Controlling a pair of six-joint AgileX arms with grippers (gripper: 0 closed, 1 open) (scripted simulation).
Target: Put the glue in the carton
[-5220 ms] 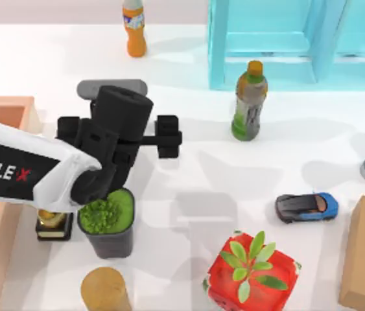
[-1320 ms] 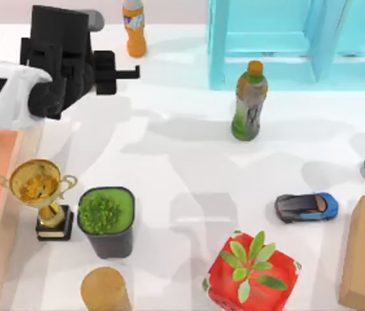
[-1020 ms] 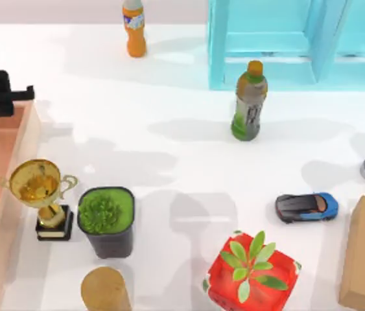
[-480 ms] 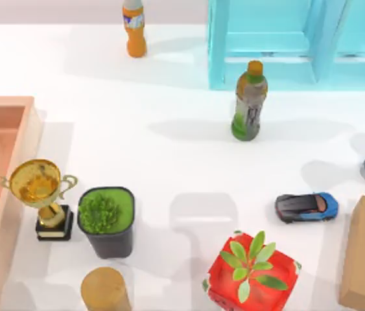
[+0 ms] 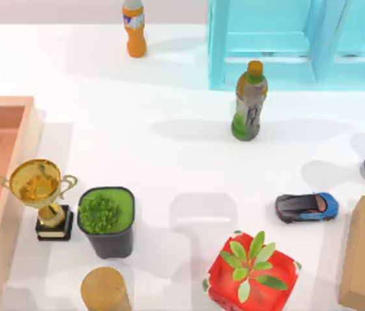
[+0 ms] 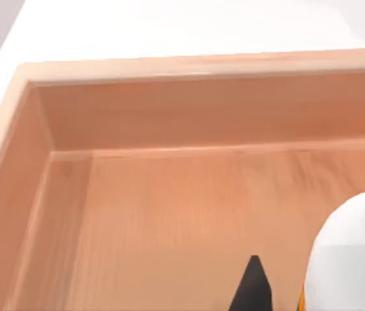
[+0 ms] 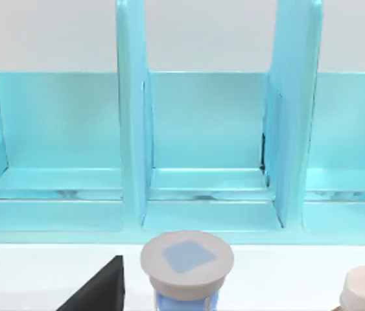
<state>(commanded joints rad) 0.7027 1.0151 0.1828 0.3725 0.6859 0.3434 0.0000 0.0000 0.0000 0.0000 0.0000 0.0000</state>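
The small white squeeze-bottle glue hangs above the shallow salmon-orange carton floor, ready for release. Whether either arm's fingers are closed, I cannot tell.

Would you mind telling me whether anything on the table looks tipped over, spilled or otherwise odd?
Nothing stands out. The trophy, green-grey bottle, orange bottle and both potted plants stand upright, and nothing is spilled. In the left wrist view, the glue is over the carton floor.

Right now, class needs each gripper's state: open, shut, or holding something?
Left gripper: above the carton, beside the glue; cannot tell.
Right gripper: facing the cyan frame; cannot tell.
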